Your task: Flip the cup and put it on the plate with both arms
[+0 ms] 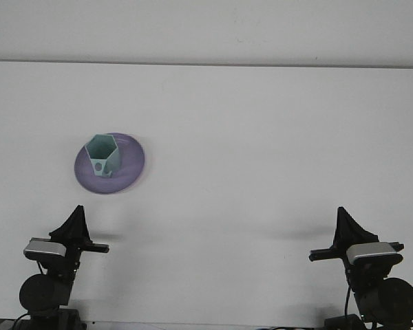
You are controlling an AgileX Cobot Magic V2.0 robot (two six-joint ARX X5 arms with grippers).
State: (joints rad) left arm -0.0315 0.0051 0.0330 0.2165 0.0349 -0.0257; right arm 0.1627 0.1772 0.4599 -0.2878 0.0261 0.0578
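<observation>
A pale teal hexagonal cup (102,157) stands upright, mouth up, on a purple plate (131,168) at the left middle of the white table. Nothing touches the cup. My left gripper (78,210) sits low at the near left edge, well in front of the plate, with its fingers drawn together to a point and nothing in them. My right gripper (342,212) sits at the near right edge, far from the plate, also shut and holding nothing.
The white table (261,137) runs back to a pale wall. Both arm bases and their wrist cameras stand at the near edge.
</observation>
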